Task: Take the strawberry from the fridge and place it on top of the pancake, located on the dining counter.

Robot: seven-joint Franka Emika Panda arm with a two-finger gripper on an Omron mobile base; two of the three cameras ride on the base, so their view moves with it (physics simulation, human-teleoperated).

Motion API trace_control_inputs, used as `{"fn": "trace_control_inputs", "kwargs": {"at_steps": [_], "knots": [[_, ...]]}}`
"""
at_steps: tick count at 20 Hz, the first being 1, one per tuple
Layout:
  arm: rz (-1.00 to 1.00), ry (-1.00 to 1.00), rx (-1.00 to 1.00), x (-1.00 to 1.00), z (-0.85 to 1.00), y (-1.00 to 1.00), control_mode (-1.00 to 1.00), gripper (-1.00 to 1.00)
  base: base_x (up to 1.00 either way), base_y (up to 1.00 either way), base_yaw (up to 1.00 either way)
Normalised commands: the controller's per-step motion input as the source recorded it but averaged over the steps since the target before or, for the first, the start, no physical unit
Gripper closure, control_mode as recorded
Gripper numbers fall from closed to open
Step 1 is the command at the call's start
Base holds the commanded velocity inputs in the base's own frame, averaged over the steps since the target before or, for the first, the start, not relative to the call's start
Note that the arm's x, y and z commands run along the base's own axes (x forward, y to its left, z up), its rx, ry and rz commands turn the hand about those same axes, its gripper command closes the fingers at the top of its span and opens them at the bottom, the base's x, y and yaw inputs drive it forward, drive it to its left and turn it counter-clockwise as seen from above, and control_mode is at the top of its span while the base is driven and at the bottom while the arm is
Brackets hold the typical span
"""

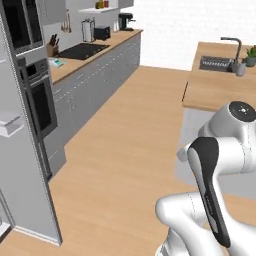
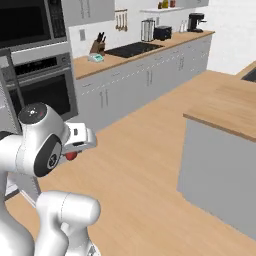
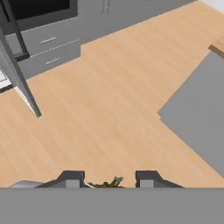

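Observation:
The strawberry (image 2: 71, 155) is a tiny red berry under my white hand, well above the wooden floor. Its green leaves (image 3: 110, 182) sit between my two dark fingertips in the hand view, where my gripper (image 3: 109, 180) is shut on it. The fridge (image 1: 22, 165) stands at the far left as a tall grey cabinet with its door edge toward me. The dining counter (image 1: 215, 90) with its light wooden top and sink lies at the right, and its near corner (image 2: 225, 112) is to the right of my hand. The pancake is out of view.
A wall counter (image 1: 90, 57) with a cooktop, knife block, toaster and coffee machine runs along the back left. A black-fronted wall oven (image 2: 45, 85) stands beside the fridge. Wooden floor (image 1: 130, 135) lies between the wall units and the island.

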Motion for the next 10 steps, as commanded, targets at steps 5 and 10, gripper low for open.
{"fn": "trace_control_inputs", "kwargs": {"at_steps": [5, 10], "knots": [[0.0, 0.0, 0.0, 0.0, 0.0, 0.0, 1.0, 1.0, -0.59, -0.13, -0.38], [0.0, 0.0, 0.0, 0.0, 0.0, 0.0, 1.0, 1.0, 0.36, -0.89, -0.03]]}}
